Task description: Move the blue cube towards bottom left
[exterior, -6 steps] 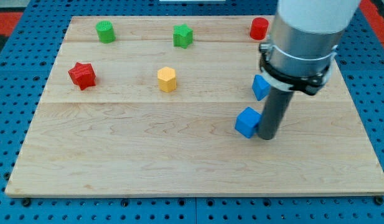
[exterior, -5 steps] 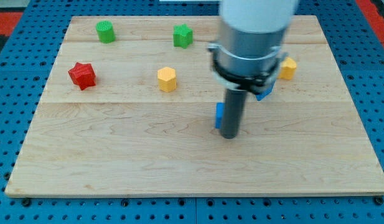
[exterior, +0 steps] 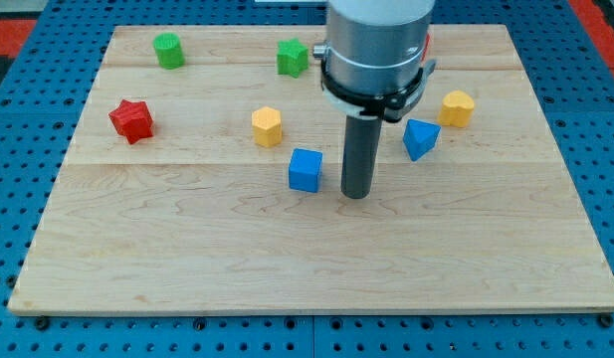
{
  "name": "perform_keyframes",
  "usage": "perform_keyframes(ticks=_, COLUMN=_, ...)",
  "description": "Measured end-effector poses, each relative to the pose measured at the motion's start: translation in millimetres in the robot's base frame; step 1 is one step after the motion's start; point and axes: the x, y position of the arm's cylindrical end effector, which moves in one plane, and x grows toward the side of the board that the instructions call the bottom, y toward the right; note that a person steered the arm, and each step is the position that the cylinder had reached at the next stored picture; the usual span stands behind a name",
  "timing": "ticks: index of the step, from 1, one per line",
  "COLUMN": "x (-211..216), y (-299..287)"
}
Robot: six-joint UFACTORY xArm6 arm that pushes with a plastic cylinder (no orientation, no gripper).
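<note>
The blue cube [exterior: 306, 169] sits near the middle of the wooden board [exterior: 187, 259]. My tip [exterior: 356, 195] is on the board just to the cube's right, a small gap apart from it. The rod rises to the grey arm body [exterior: 374, 50], which hides part of the board's top.
A blue triangular block [exterior: 419, 138] lies right of the rod. A yellow block [exterior: 458, 107] is further right, a yellow hexagonal block [exterior: 267, 126] up-left of the cube. A green block [exterior: 293, 57], a green cylinder [exterior: 168, 50] and a red star [exterior: 131, 119] lie toward the top left.
The blue cube has moved left across the board, from right of centre to the middle. My tip moved left with it and now stands apart from it.
</note>
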Motion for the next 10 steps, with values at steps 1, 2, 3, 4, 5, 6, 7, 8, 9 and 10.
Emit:
perform_keyframes(ticks=1, x=-29, y=-19)
perform_keyframes(ticks=2, x=-24, y=-89)
perform_keyframes(ticks=3, x=3, y=-147)
perform_keyframes(ticks=4, x=29, y=-224)
perform_keyframes(ticks=5, x=45, y=-260)
perform_keyframes(ticks=6, x=-5, y=-262)
perform_keyframes(ticks=7, x=5, y=-304)
perform_keyframes(ticks=8, x=40, y=-304)
perform_keyframes(ticks=9, x=15, y=-296)
perform_keyframes(ticks=10, x=-56, y=-251)
